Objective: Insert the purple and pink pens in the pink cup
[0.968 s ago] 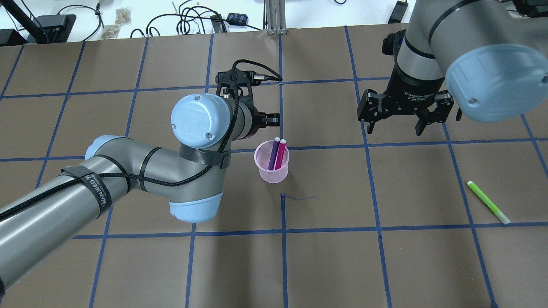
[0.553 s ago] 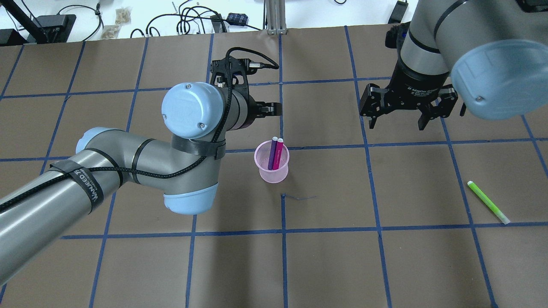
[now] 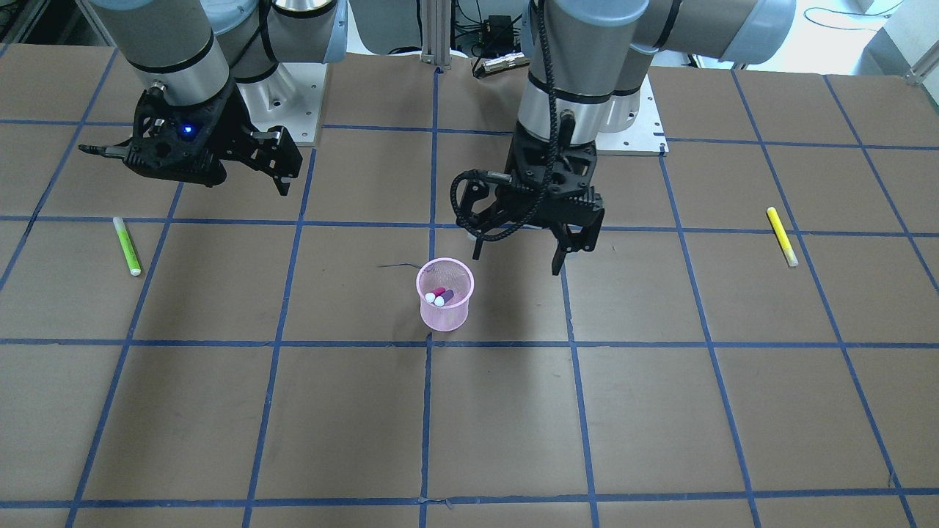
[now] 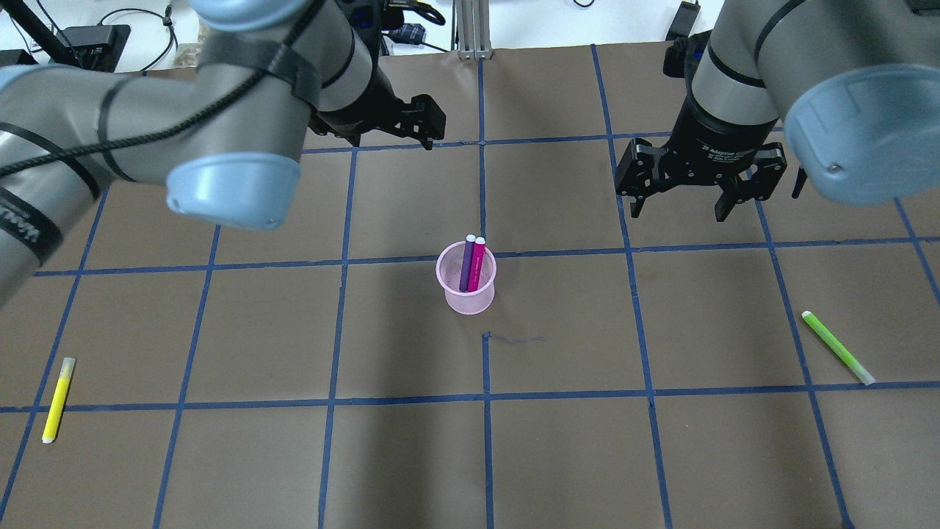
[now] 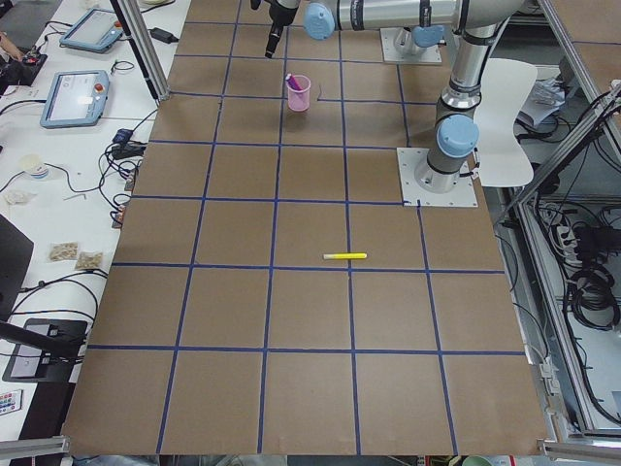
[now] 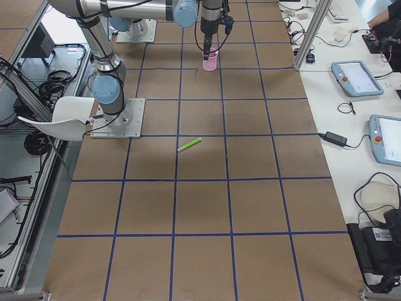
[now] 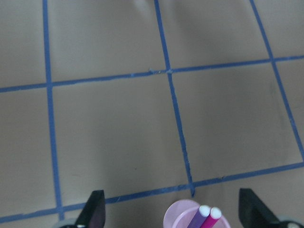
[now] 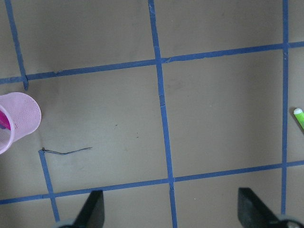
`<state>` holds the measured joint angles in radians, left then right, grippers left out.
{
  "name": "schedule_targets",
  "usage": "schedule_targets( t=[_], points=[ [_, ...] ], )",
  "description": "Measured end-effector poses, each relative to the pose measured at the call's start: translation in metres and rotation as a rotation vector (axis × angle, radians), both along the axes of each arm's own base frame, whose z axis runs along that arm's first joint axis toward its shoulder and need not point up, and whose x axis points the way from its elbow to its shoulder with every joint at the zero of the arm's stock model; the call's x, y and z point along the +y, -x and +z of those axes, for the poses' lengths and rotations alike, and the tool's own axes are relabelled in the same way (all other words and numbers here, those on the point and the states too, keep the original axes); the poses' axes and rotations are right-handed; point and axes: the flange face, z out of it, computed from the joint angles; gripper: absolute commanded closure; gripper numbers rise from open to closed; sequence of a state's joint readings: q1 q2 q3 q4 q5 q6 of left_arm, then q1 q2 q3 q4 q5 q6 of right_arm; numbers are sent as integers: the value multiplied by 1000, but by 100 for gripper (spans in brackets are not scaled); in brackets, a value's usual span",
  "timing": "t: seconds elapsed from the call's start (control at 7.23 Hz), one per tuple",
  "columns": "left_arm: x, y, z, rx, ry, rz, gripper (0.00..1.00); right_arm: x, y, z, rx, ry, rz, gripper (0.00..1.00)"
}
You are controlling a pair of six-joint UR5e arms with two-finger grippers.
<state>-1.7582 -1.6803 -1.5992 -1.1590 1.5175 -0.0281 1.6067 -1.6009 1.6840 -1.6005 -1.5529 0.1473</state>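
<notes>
A: Pens?
B: Purple pen (image 4: 467, 264) and pink pen (image 4: 476, 268) stand in pink cup (image 4: 470, 303), mid-table.
A: Grippers?
B: Left gripper (image 3: 517, 260) spread wide, empty, near cup. Right gripper (image 4: 680, 213) wide too, empty, well apart.

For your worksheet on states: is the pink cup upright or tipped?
Upright: the pink cup stands rim up, purple pen and pink pen inside.

Pink cup (image 4: 466, 289); purple pen (image 4: 467, 261); pink pen (image 4: 477, 263)
</notes>
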Motion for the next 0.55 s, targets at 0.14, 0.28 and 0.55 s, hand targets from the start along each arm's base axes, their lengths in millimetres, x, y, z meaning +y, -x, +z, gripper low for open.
schedule_targets(
  t=[0.14,0.28,0.55],
  points=[
    [1,-25,18,-18,-48,6,0,0,-1,-1,-14,-1,0,0],
    [6,-52,32,-31,-96,26,0,0,-1,-1,-18,-3,-1,0],
    [15,-107,52,-35,-149,103,0,0,1,-1,-16,-2,-2,0]
  ],
)
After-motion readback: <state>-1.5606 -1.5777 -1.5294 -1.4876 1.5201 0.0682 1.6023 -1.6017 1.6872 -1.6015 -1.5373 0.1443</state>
